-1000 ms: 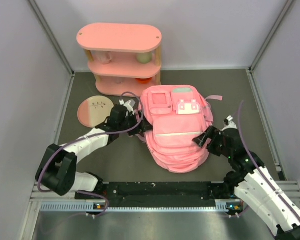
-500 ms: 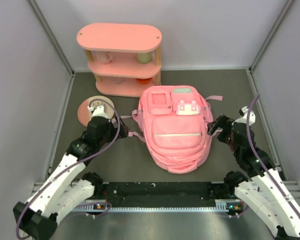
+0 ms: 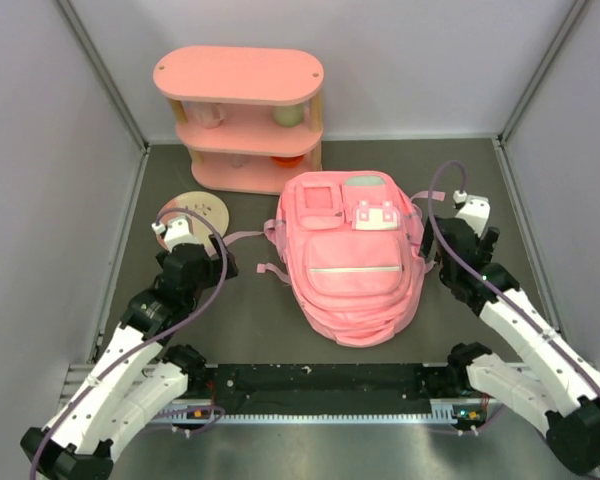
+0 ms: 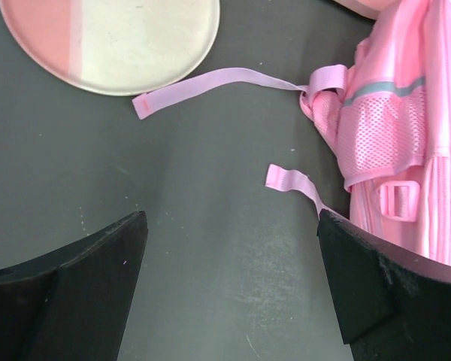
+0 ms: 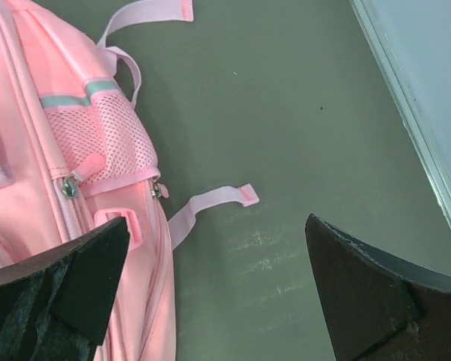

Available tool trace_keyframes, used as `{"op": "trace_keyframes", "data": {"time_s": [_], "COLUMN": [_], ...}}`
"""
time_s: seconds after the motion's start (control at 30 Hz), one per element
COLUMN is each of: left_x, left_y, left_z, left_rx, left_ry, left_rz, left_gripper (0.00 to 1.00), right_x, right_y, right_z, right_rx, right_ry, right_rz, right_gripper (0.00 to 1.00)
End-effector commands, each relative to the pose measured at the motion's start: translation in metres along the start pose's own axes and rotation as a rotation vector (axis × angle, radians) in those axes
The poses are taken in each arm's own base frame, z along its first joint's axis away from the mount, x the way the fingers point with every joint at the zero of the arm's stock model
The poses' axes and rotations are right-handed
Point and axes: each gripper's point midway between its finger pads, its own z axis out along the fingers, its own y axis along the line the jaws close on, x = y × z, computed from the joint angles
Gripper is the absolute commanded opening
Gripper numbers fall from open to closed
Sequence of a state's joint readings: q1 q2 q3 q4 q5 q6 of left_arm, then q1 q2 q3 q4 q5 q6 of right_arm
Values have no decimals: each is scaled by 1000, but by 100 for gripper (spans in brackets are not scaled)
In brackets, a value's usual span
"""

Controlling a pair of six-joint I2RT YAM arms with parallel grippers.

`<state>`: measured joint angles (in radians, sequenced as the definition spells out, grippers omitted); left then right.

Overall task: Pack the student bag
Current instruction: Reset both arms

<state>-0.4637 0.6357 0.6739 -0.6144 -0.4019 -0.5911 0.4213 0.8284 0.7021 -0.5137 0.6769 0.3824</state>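
Observation:
The student bag [image 3: 352, 262], a soft pink backpack with a white buckle flap, lies flat on the dark table, front pockets up. My left gripper [image 3: 185, 232] is open and empty, left of the bag, by the round plate. In the left wrist view the bag's side [image 4: 406, 128] with its mesh pocket is at right, and two loose straps [image 4: 218, 77] lie on the table ahead of my gripper [image 4: 229, 289]. My right gripper [image 3: 458, 222] is open and empty beside the bag's right side. The right wrist view shows the bag [image 5: 37, 173] at left and my gripper [image 5: 218, 297] over bare table.
A pink three-tier shelf [image 3: 240, 75] with cups stands at the back. A round pink and cream plate [image 3: 195, 212] lies left of the bag and shows in the left wrist view [image 4: 113, 37]. Grey walls close both sides; the right wall [image 5: 428, 68] is near my right gripper.
Both grippers have left the bag's sides. The left arm swung left toward the plate; the right arm moved back and right along the bag. The bag lies settled.

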Motion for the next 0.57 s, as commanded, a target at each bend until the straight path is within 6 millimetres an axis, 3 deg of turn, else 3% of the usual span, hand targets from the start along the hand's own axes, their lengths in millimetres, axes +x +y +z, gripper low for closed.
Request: {"op": "trace_keyframes", "data": {"time_s": [0.0,0.27,0.4,0.53], "left_x": [-24,-31,-34,-37], "left_y": [0,0,1,3], "left_z": [-2,-4,-4,-5], "left_rx": [-45,-36,-32,-49], "left_ry": [-54,-89,-113,-127], "left_rz": [-4,11,8,7], "left_gripper": [99,99,99,99], "right_x": [-29,-41,-51,-35], "right_y": [-4,0,10,-6], "right_z": [8,15,12,30], "right_rx": [65,13,-167,-111], "right_ry": [-91,-288,-339,-314], "right_rz": [-38,39,205,130], "right_gripper": [99,99,99,99]}}
